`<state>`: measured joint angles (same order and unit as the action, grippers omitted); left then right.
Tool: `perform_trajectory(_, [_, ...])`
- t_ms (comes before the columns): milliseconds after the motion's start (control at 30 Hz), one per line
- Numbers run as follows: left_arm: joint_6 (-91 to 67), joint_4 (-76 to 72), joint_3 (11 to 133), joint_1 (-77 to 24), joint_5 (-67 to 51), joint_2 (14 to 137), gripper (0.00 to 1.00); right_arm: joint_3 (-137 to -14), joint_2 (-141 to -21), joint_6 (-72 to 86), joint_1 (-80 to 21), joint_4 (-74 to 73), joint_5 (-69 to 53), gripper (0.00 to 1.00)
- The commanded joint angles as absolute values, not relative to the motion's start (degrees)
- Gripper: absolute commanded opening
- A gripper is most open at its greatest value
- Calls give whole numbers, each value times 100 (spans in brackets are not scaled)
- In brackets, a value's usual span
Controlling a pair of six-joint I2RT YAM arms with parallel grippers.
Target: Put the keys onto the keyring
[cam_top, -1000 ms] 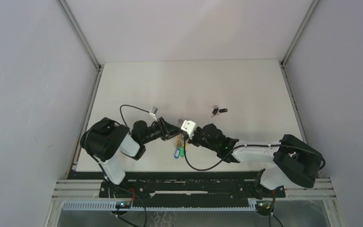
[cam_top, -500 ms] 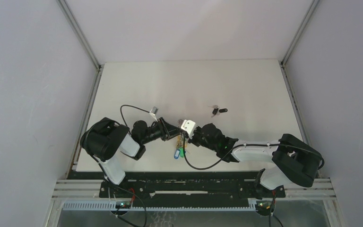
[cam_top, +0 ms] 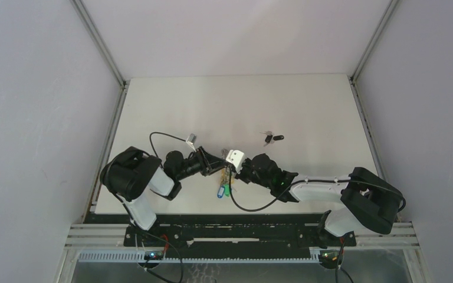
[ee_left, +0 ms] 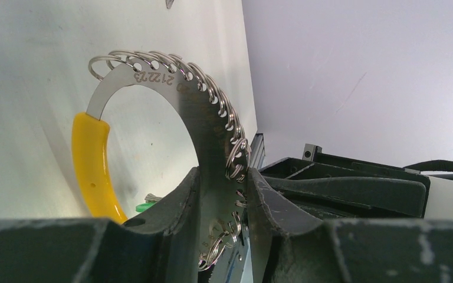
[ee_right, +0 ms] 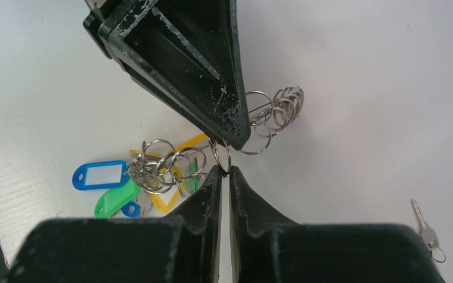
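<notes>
The keyring (ee_left: 153, 73) is a flat silvery arc with a yellow grip and a row of small split rings. My left gripper (ee_left: 223, 177) is shut on its metal band and holds it upright above the table. My right gripper (ee_right: 225, 172) faces it, jaws pinched on one small split ring (ee_right: 221, 154) hanging below the left finger (ee_right: 189, 65). A bunch of keys (ee_right: 115, 197) with blue, green and yellow tags hangs low among more rings. In the top view the two grippers (cam_top: 215, 162) (cam_top: 234, 171) meet above that bunch (cam_top: 223, 190).
A black key (cam_top: 273, 138) lies on the white table (cam_top: 307, 106) beyond the grippers. In the right wrist view a bare silver key (ee_right: 424, 231) lies on the table to the right. Frame rails edge the table on both sides.
Both arms stay almost where they were. The right gripper's jaws have drawn together at the keyring's rings.
</notes>
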<state>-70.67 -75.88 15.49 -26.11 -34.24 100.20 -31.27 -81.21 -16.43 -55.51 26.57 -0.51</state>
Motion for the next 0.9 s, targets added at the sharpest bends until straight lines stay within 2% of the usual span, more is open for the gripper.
perform_trajectory(0, [-7186,-8042,1373,-2637,-3353,9891,7,-3274,-7917,-1465,-5640,3313,504,5])
perform_trajectory(500, [-7398,-8122,1305,-2632,-3169,9783,7,-3193,-7812,-1447,-5797,3132,61,15])
perform_trajectory(867, [-7440,-8121,1283,-2637,-3163,9643,7,-3192,-7876,-1440,-5858,3119,-38,17])
